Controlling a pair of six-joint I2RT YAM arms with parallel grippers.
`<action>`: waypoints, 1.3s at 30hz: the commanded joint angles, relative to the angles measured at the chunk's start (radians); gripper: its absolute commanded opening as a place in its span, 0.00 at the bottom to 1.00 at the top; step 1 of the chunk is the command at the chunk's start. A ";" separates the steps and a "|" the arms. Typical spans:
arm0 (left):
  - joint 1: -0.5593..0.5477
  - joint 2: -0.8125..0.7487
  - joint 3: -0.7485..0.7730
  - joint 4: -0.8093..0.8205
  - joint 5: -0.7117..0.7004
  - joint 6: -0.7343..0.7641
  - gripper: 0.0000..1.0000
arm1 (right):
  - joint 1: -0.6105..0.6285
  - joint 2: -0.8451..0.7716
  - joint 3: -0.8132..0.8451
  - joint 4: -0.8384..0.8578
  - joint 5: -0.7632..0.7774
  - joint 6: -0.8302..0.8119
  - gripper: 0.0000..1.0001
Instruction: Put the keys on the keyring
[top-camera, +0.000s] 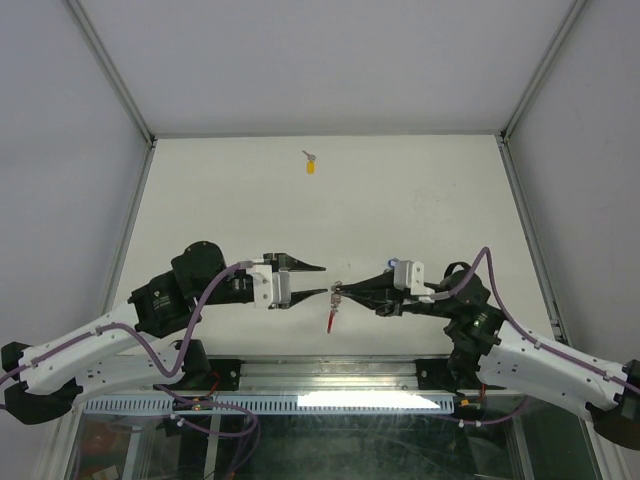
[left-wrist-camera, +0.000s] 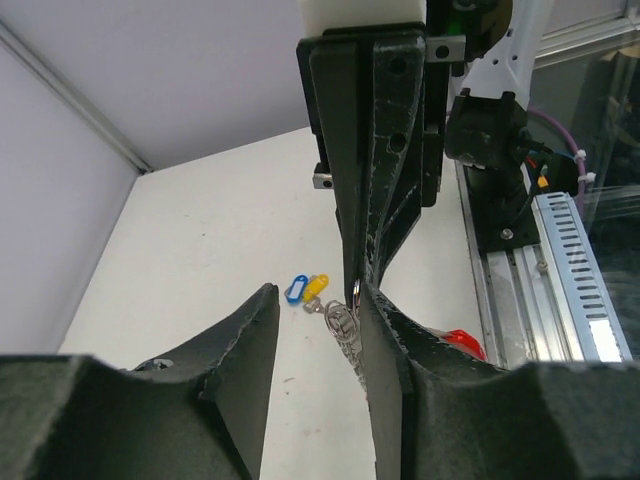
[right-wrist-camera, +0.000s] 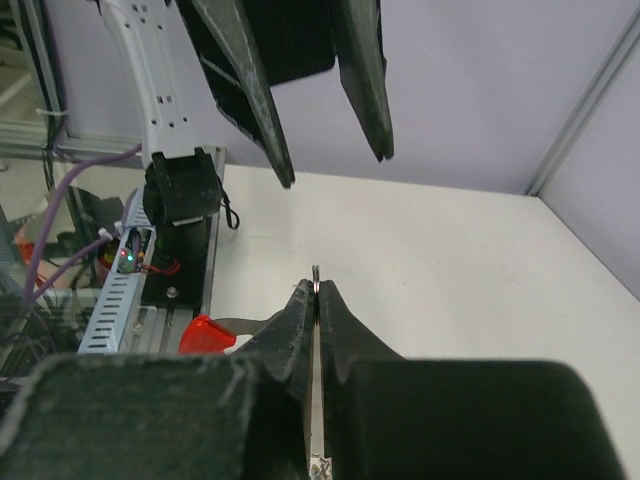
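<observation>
The keyring (top-camera: 336, 296) — silver wire rings (left-wrist-camera: 343, 325) joined to a red strip (top-camera: 329, 320) — hangs above the tabletop (top-camera: 400, 200) (blue- and yellow-tagged keys (left-wrist-camera: 296, 290) lie well below); another yellow-tagged key (top-camera: 311, 165) lies far back, alone.

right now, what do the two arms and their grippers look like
Both the left arm and right arm have white shell links with black joint housings, and a purple cable loops along each. Each wrist carries a white block. The left gripper and right gripper have matte black, rough-textured fingers tapering to narrow points.
</observation>
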 joint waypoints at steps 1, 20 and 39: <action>-0.001 -0.029 -0.022 0.084 0.066 -0.062 0.40 | -0.004 -0.023 -0.051 0.388 -0.034 0.100 0.00; -0.001 0.018 -0.017 0.148 0.158 -0.076 0.29 | -0.004 0.057 -0.062 0.627 -0.094 0.105 0.00; -0.001 0.032 -0.020 0.148 0.150 -0.078 0.16 | -0.004 0.068 -0.052 0.598 -0.096 0.091 0.00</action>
